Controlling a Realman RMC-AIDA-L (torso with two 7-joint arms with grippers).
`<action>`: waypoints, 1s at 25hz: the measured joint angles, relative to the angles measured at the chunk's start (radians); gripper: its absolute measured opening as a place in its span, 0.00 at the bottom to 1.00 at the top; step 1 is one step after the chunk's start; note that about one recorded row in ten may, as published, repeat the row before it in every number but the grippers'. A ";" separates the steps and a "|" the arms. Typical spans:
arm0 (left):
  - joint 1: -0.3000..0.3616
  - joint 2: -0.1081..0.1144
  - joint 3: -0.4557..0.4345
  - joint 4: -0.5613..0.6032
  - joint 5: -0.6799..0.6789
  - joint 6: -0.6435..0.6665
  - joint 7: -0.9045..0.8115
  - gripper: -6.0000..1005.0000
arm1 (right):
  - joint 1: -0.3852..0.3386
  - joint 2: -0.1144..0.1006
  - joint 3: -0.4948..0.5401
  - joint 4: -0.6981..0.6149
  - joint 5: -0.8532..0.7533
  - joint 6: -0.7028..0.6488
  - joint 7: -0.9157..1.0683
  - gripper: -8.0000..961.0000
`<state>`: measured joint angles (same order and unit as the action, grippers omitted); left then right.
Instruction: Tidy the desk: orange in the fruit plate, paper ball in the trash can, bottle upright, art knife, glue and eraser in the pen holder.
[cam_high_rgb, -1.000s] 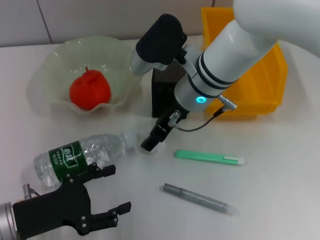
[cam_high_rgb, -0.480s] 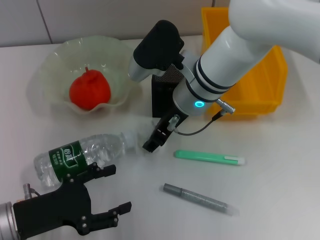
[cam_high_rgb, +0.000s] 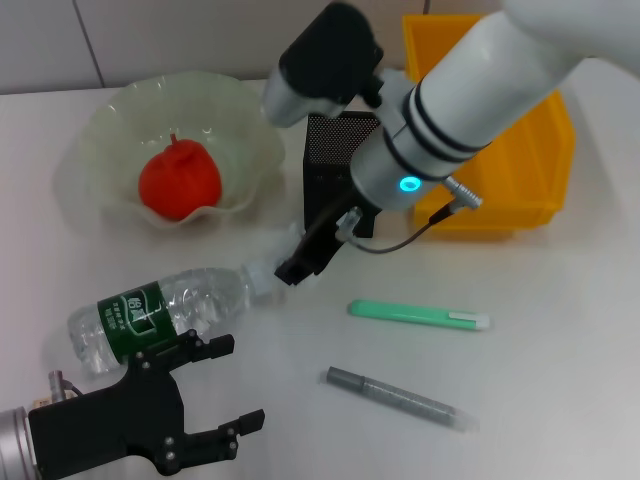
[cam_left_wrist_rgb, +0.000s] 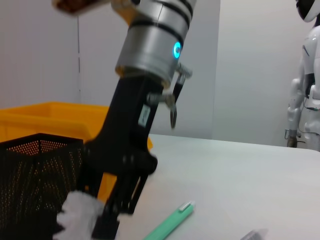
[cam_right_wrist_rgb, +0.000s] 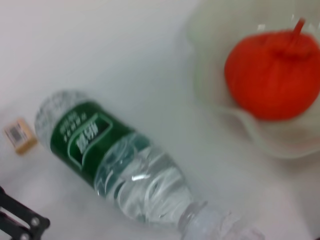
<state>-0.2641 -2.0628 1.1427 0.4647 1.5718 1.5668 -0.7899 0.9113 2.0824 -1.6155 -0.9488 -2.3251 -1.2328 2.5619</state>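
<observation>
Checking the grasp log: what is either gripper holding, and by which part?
The right gripper pinches the paper ball, seemingly by one edge. The left gripper is open and empty.

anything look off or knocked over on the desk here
The bottle lies on its side near the left gripper, cap toward the pen holder. The right gripper holds the paper ball at the bottle's cap end. The orange sits properly in the fruit plate.

Even, bright light fell from overhead, leaving only soft shadows on the white counter. The right wrist view was blurred, the orange and bottle smeared. In the left wrist view the nearby paper ball was out of focus.
</observation>
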 joint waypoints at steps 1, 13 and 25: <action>0.000 0.000 0.000 0.000 0.002 0.000 0.000 0.82 | -0.010 -0.001 0.023 -0.029 -0.006 -0.021 0.003 0.47; -0.013 0.000 0.001 0.000 0.002 -0.001 0.000 0.82 | -0.227 -0.003 0.391 -0.593 -0.379 -0.160 0.096 0.46; -0.021 0.000 0.000 0.000 0.006 0.005 -0.001 0.82 | -0.257 -0.006 0.477 -0.511 -0.414 -0.092 0.068 0.48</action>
<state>-0.2848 -2.0632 1.1423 0.4648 1.5782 1.5720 -0.7909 0.6543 2.0767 -1.1382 -1.4599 -2.7394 -1.3247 2.6297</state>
